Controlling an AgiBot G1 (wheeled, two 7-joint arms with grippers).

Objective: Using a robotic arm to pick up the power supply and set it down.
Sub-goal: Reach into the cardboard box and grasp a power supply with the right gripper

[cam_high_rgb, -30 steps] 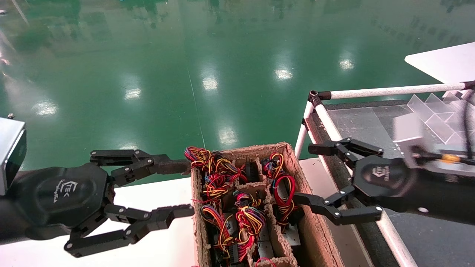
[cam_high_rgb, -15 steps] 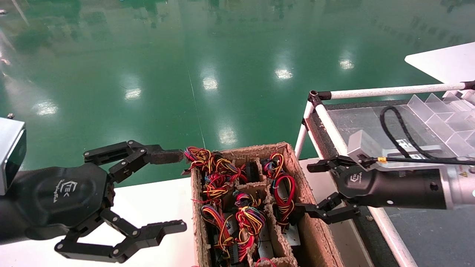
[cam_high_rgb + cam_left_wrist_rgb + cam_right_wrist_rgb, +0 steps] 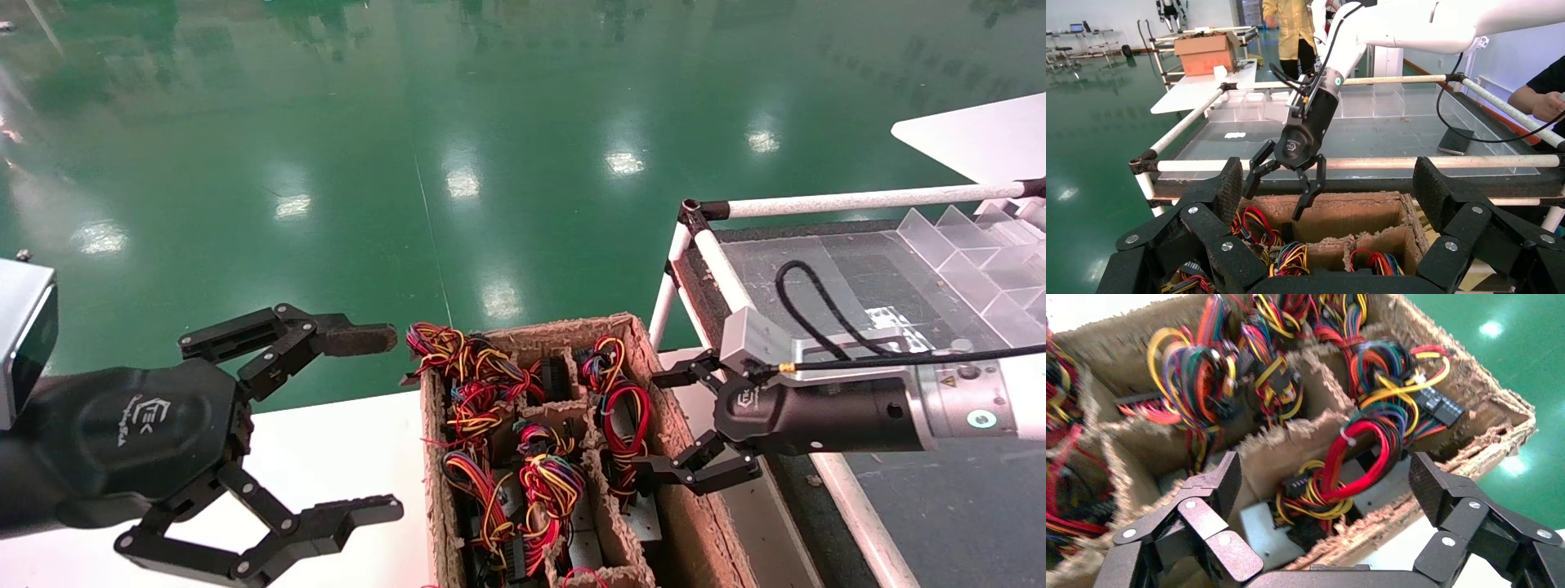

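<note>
A brown pulp carton (image 3: 695, 506) with dividers holds several wire-bundled units. In its right column lies the power supply (image 3: 1261, 531), a grey metal box under a tied red and yellow wire loop (image 3: 628, 420). My right gripper (image 3: 650, 423) hangs open over that column at the carton's right wall. In the right wrist view its fingers (image 3: 1223, 481) straddle the red loop (image 3: 1352, 459) without touching it. My left gripper (image 3: 384, 420) is wide open and empty, just left of the carton over the white table. The left wrist view shows the right gripper (image 3: 1277, 199) above the carton's far wall.
Other compartments hold more coloured wire bundles (image 3: 482, 384). A white-pipe cart (image 3: 858, 200) with clear dividers (image 3: 972, 245) stands right of the carton, under my right forearm. The carton rests on a white table (image 3: 343, 441). A person in yellow (image 3: 1291, 24) stands beyond the cart.
My right gripper has moved left and down from over the cart to the carton's right column. My left gripper's jaws have spread wider, staying beside the carton.
</note>
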